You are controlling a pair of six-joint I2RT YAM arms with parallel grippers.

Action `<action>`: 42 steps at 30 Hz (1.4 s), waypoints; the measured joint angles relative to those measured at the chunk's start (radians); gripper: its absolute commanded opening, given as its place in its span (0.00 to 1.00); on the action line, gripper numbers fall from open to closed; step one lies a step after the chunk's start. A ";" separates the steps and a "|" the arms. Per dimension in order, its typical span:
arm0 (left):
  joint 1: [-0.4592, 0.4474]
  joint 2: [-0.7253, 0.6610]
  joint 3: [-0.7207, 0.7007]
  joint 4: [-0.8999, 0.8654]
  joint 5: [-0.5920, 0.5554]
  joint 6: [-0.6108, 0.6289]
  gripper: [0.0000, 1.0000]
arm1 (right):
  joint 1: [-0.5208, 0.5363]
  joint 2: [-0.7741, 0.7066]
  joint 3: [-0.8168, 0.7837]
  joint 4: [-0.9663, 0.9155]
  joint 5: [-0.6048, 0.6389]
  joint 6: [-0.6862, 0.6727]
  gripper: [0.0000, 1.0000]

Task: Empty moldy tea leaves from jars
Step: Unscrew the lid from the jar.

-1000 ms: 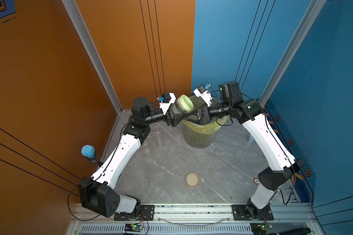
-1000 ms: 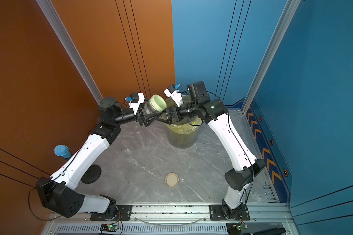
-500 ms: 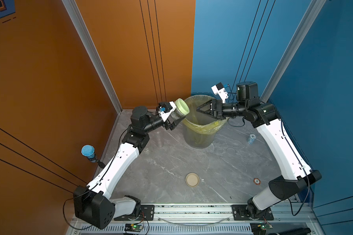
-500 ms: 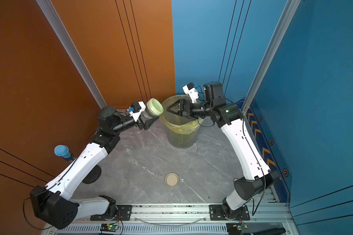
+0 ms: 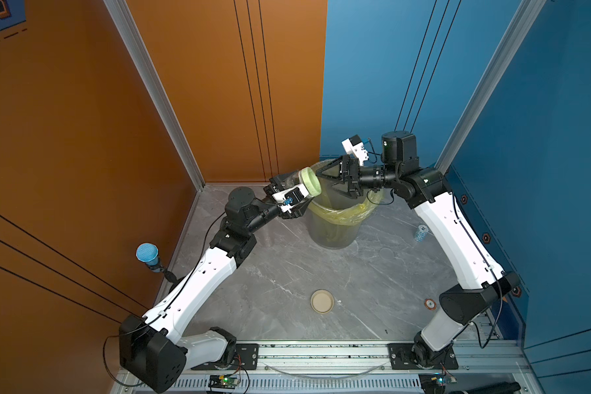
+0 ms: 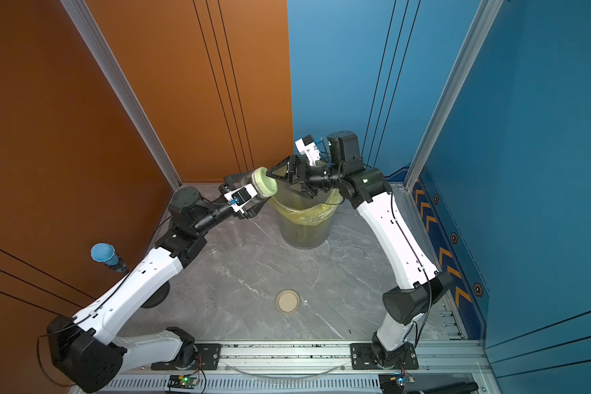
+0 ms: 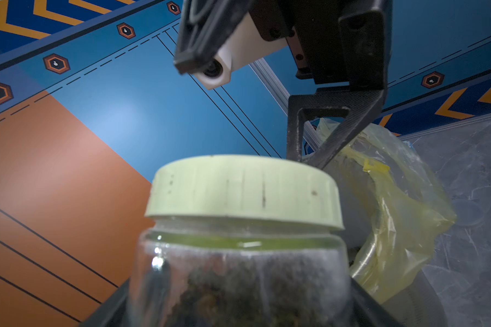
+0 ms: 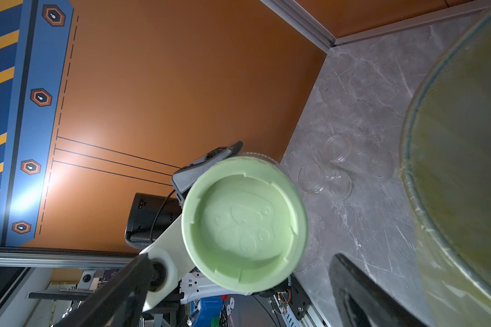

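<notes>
The left hand [image 5: 290, 195] is holding a lidded jar [image 7: 238, 283] beside the bin [image 5: 335, 232].
It is pinching the short jar's glass body, tilting it near the desk's [image 5: 287, 273] far edge so the pale green lid [image 8: 244, 226] is facing the right hand [image 5: 325, 180], whose fingers are standing spread wide on either side of the lid. Dark tea leaves [image 7: 238, 300] are lying inside the jar.

jar [image 5: 302, 181] swung back toward bin [image 5: 335, 232], right hand [image 5: 324, 180] closer
</notes>
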 measured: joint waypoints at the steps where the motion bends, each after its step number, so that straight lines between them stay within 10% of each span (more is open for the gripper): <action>1: -0.001 -0.001 0.000 0.002 -0.004 0.006 0.51 | 0.006 0.006 0.007 -0.008 0.006 -0.003 1.00; 23: -0.026 -0.006 0.000 0.010 -0.012 0.016 0.51 | 0.036 0.095 0.138 -0.049 0.027 -0.021 1.00; 35: -0.028 -0.006 0.001 -0.011 -0.010 0.034 0.51 | 0.042 0.113 0.169 -0.089 0.044 -0.074 0.73; 42: -0.028 -0.005 0.018 -0.040 -0.002 0.030 0.51 | 0.057 0.113 0.184 -0.131 0.058 -0.133 1.00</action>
